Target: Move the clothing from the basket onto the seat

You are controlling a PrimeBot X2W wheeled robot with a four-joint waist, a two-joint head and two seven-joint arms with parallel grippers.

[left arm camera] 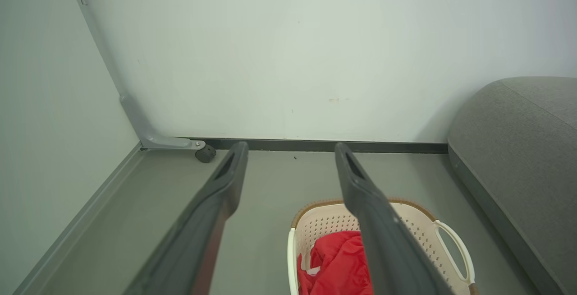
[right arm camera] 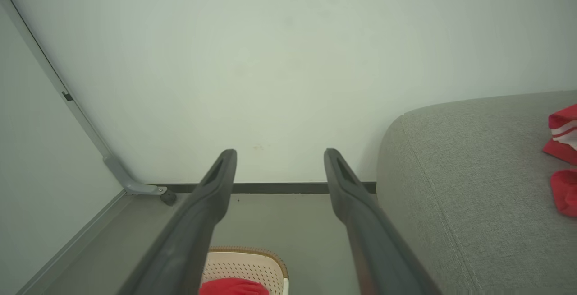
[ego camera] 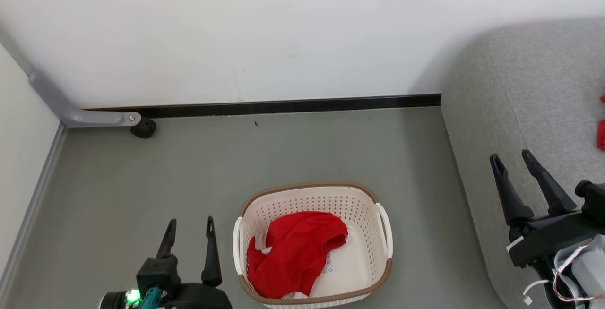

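A plain red garment (ego camera: 295, 252) lies crumpled in the cream perforated basket (ego camera: 366, 214) on the floor, also seen as red cloth (left arm camera: 338, 263) in the basket (left arm camera: 419, 227) from the left wrist. The grey seat (ego camera: 520, 110) stands to the right, with a red jersey with white stripes (right arm camera: 561, 128) lying on the seat (right arm camera: 473, 195) at the right edge. My left gripper (ego camera: 189, 226) is open, just left of the basket. Over the seat's left side my right gripper (ego camera: 510, 158) is open and empty.
A white wall with a black baseboard (ego camera: 293, 106) closes the back. A grey frame leg with a black caster (ego camera: 143, 128) stands at the back left beside a white panel. Grey floor (ego camera: 236, 158) lies around the basket.
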